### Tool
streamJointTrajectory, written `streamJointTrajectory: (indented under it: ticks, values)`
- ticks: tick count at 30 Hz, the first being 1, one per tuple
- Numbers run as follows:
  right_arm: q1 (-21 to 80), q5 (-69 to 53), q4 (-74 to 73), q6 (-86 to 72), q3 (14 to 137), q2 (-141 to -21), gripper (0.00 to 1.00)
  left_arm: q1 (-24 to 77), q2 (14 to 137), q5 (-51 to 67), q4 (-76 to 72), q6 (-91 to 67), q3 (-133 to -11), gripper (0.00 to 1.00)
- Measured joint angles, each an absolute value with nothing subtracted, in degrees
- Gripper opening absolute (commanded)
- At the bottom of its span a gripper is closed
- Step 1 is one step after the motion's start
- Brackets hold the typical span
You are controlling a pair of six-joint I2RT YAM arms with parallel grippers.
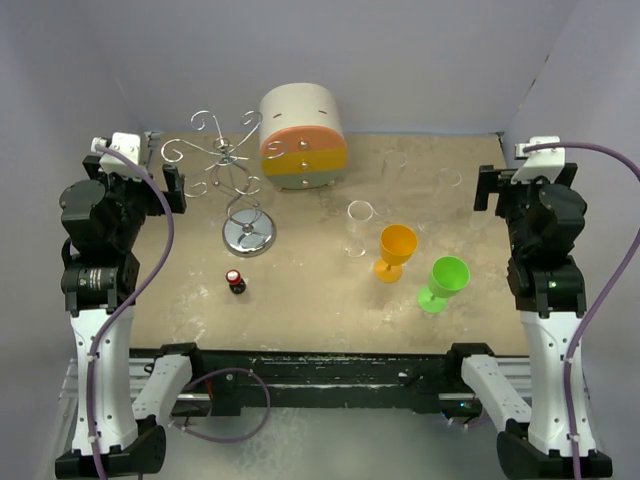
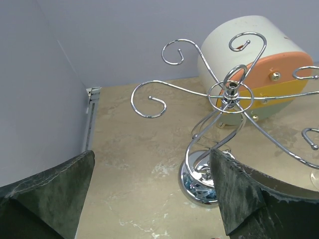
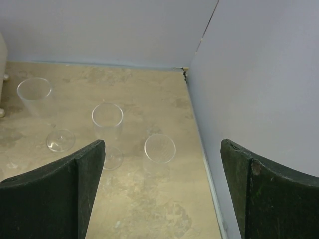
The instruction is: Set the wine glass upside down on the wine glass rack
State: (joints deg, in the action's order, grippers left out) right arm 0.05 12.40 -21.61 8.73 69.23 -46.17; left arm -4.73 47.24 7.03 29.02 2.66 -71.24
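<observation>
The wine glass rack [image 1: 232, 165], a silver wire stand with curled arms on a round shiny base [image 1: 249, 237], stands at the back left. It stands right of centre in the left wrist view [image 2: 227, 94]. Its arms are bare. A clear wine glass [image 1: 359, 225] stands upright mid-table, with an orange one [image 1: 396, 250] and a green one [image 1: 442, 283] to its right. Three more clear glasses show in the right wrist view [image 3: 107, 124]. My left gripper [image 1: 172, 188] [image 2: 152, 167] is open and empty, left of the rack. My right gripper [image 1: 497, 188] [image 3: 163, 167] is open and empty at the far right.
A small round-topped white chest with coloured drawers lies behind the rack, also in the left wrist view [image 2: 259, 59]. A small red-capped bottle [image 1: 236, 281] stands in front of the rack's base. Grey walls enclose the table on three sides [image 3: 259, 74].
</observation>
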Motion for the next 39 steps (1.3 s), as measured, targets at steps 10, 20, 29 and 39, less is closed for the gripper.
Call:
streamJointTrajectory:
  ticks: [10,20,29,39]
  values:
    - [-0.4,5.7,-22.7,8.8,69.9,-47.6,1.0,-9.2,47.1,12.9,28.9,2.7,-69.7,0.99]
    - [-0.8,1.2,-23.1,8.8,72.1,-47.6,1.0,-10.8,47.3,19.6,28.8,2.8,-69.5,0.99]
    - [-0.9,-3.6,-24.4,11.4,74.7,-48.6,1.0,-10.9,50.2,24.9,29.1,4.7,-71.0,0.99]
    - [0.0,-15.0,-29.4,16.8,76.4,-54.0,1.0,-9.6,53.7,29.0,31.4,6.8,-75.9,0.99]
